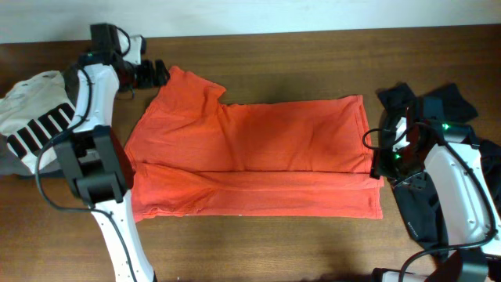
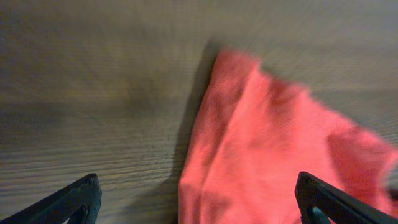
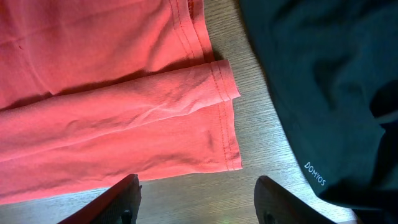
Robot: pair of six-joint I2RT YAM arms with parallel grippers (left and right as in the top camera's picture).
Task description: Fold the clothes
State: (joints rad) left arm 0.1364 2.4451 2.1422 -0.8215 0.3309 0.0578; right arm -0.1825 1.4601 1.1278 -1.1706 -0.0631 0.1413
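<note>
Mostly flat, orange shirt [image 1: 258,157], near edge folded

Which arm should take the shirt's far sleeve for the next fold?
Left. The left claw is open right at the sleeve. The right claw is open over the hem at the opposite end of the orange shirt, beside a black garment.
</note>
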